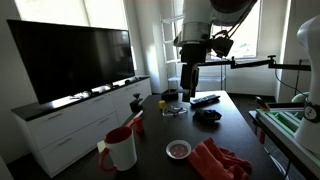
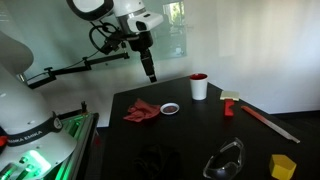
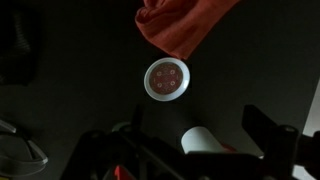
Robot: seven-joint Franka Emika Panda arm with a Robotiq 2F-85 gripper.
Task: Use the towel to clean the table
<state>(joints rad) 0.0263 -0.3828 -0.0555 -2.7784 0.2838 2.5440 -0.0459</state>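
The gripper [image 2: 153, 77] hangs high over the dark counter [image 2: 190, 135], clear of everything; its jaws are fully open. The red towel [image 2: 141, 112] lies crumpled just beside the small bowl [image 2: 170, 108], near the counter's edge. A white cup [image 2: 199, 87] stands near the bowl. A red-handled tool [image 2: 250, 112] and a yellow block [image 2: 283, 163] lie well apart from the bowl, across bare counter.

An exterior view sits low by the mug [image 1: 122, 148], facing my arm [image 1: 195, 45] across the table [image 1: 235, 125]; an exterior view at the opposite edge looks back. My wrist view looks straight down from above. All share the dish [image 3: 166, 79] and towel [image 3: 185, 25].
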